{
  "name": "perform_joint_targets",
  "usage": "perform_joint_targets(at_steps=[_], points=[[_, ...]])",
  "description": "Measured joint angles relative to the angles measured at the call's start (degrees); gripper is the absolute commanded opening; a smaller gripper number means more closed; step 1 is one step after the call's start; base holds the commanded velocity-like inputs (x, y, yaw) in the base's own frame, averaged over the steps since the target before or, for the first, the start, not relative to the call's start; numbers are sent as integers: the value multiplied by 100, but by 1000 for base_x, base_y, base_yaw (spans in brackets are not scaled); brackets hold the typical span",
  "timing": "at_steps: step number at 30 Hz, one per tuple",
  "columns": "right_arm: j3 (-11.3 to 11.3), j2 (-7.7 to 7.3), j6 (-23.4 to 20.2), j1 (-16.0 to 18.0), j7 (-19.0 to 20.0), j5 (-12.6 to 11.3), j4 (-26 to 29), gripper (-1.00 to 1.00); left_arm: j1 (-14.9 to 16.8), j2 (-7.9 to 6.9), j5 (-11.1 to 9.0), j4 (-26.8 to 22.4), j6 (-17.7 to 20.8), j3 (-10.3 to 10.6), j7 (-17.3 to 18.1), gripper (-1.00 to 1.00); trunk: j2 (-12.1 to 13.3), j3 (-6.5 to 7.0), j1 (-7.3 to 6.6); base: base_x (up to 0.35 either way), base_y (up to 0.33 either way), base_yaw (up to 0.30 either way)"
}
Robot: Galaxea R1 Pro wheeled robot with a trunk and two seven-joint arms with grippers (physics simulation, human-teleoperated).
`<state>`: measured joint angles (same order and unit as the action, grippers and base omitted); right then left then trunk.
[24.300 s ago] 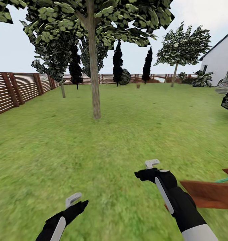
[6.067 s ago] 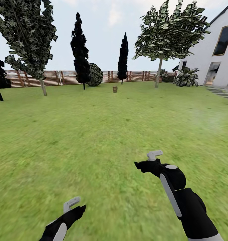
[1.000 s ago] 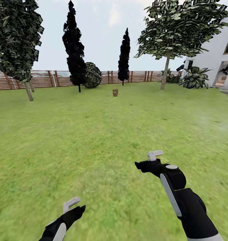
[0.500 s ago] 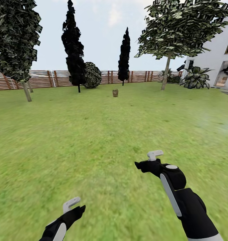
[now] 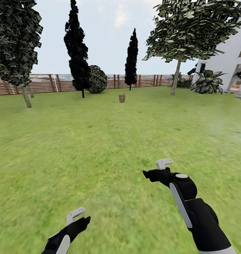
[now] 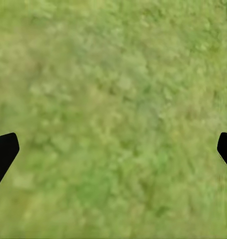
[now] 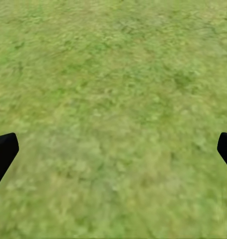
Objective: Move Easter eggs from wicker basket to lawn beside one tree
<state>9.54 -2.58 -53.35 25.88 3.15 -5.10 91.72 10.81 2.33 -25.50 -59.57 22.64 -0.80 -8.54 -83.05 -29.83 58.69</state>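
A: Where do we stand on the eggs?

B: Nothing is done yet, as far as we can judge. The wicker basket (image 5: 122,98) sits far off on the lawn (image 5: 99,141), a small brown shape well ahead of us and roughly centred in the head view. It is too small for us to make out any eggs in it, so we can only suppose they are inside.

A: And our hands?

B: The left gripper (image 5: 75,214) hangs low over bare grass, and the right gripper (image 5: 163,164) is held a little higher and further forward. In both wrist views the dark fingertips (image 6: 3,152) sit at the opposite edges of the picture with only grass between them, so we read both pincers as spread wide and holding nothing.

A: Which tree do we use?

B: The tree (image 5: 176,76) with the pale trunk stands to the right of the basket and somewhat beyond it, near the palm-like plant (image 5: 207,83) and the white house (image 5: 226,60). It looks close enough to the basket. The dark cypresses (image 5: 76,53) by the fence (image 5: 46,83) count too.

A: So what is left?

B: All of it: we must cross the lawn to the basket, lift out the three eggs, and lay each beside that one trunk.
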Motion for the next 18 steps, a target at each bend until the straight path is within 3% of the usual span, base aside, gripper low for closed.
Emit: perform_joint_targets(at_steps=[18], points=[[0,-1,-3,0,4,-2,-1,100,0,-7,-2,0,0,0,0,100,0,0,0,334,0,0]])
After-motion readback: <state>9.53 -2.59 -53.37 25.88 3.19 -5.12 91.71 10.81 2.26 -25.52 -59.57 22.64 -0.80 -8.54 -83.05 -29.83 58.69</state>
